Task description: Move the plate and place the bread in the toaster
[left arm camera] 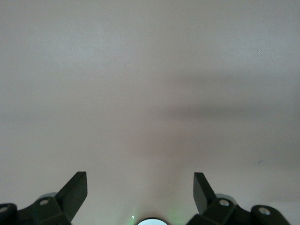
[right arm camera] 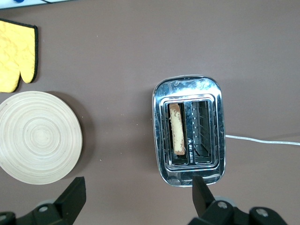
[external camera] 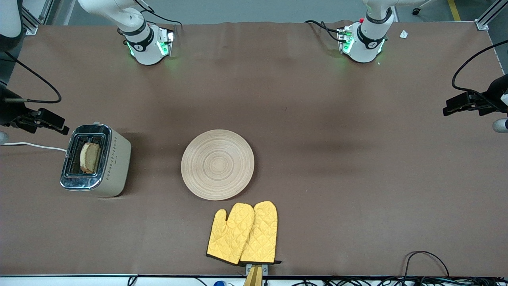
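The cream toaster with a chrome top stands toward the right arm's end of the table. The brown bread slice stands upright in its slot on the plate's side. The pale wooden plate lies empty at the table's middle. In the right wrist view, my right gripper is open and empty, high over the table beside the toaster, with the bread and plate in sight. My left gripper is open and empty over bare brown table. Both grippers show in the front view.
A pair of yellow oven mitts lies just nearer the front camera than the plate, also in the right wrist view. The toaster's white cord runs off the table's end. My black grippers hang at both ends.
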Controlling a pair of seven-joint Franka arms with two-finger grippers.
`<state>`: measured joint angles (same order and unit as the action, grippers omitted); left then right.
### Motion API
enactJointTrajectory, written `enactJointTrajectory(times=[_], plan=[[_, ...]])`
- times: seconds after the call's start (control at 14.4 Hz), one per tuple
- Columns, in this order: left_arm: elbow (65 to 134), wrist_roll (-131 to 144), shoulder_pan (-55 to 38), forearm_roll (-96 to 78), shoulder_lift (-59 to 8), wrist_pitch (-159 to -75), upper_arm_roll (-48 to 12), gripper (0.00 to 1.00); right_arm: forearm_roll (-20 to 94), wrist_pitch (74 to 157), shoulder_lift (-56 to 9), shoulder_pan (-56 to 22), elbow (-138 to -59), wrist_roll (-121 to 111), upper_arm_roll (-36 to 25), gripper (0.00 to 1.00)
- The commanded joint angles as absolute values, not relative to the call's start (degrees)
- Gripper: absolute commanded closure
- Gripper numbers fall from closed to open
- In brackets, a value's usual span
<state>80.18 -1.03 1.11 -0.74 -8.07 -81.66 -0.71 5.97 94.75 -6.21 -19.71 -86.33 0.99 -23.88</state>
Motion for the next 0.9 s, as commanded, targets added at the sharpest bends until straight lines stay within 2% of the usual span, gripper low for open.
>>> enactJointTrajectory(times=[0.0,0.14,0.21,0.35,0.42,0.62,0.83], plan=[[80.07,-0.79,0.97,0.35,-7.56,-81.83,-1.49,0.0,7.11,95.1,-5.89,-17.24,-85.52,-0.17,-22.94,0.0],[80.07,-0.88,1.14,0.35,-7.47,-81.83,-1.49,0.0,7.03,94.83,-5.89,-14.69,-83.24,-4.46,-20.67,0.0],[80.07,-0.88,1.06,0.35,-7.47,-81.83,-1.49,0.0,7.03,94.66,-5.89,-10.68,-82.97,-5.27,-17.7,0.0],[80.07,-0.88,1.05,0.44,-7.38,-81.83,-1.49,0.0,6.68,94.39,-5.89,-0.75,-82.97,-5.36,-6.64,0.0],[80.07,-0.88,1.05,0.44,-7.38,-81.83,-1.49,0.0,6.68,94.05,-5.8,1.3,-83.14,-5.36,-4.59,0.0],[80.07,-0.88,1.23,0.44,-7.29,-81.83,-1.49,0.0,6.15,92.72,-5.89,1.58,-82.97,-5.27,-4.13,0.0],[80.07,-1.14,1.32,0.26,-7.29,-81.83,-1.49,0.0,-1.64,90.19,-5.89,0.27,-82.36,-5.1,-3.61,0.0]])
